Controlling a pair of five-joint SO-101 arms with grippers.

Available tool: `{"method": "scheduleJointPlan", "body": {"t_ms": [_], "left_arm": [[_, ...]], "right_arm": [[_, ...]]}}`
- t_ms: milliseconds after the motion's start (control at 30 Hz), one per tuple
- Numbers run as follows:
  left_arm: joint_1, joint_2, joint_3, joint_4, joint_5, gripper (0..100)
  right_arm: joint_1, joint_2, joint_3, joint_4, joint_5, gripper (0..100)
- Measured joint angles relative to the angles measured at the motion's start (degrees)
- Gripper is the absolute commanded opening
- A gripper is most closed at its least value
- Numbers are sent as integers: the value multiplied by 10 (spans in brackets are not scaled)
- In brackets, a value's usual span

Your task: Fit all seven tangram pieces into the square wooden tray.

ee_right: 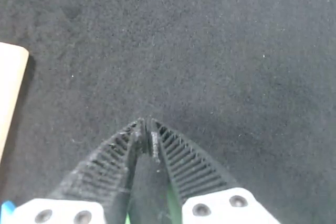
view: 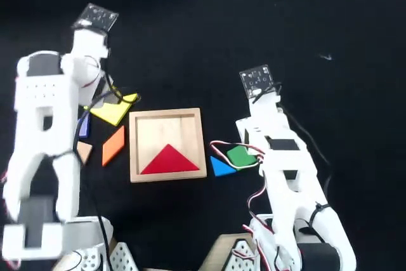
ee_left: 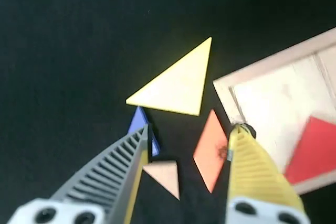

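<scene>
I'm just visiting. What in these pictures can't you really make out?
Green piece, high view: the right arm covers part, so its shape is unclear.
Dark blue piece, left wrist view: partly behind a finger of the left gripper.
Wooden tray, left wrist view: cut off by the picture's edge; the red triangle in it is blurred.

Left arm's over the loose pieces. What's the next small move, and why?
Probably lower the open left gripper onto the orange parallelogram: it lies below, between the fingers, nearest the tray, where the red triangle already sits.
</scene>
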Motion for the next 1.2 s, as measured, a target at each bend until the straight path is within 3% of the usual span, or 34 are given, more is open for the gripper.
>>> {"method": "scheduleJointPlan", "body": {"t_ms": [300,533,667,767,1200], "left_arm": [[-5,240,-147,-9,-290,322],[-15,351,-271,4,-321,322],[-16,392,-286,85,-418,322],[-16,427,-297,96,-463,322],[-15,493,-343,102,-476,322]], "right_arm": [[0,0,0,0,0,15],[0,0,9,-19,0,15],[-1,0,25,-45,21,15],[-26,0,33,-47,47,15],[-41,0,40,-48,80,15]]}}
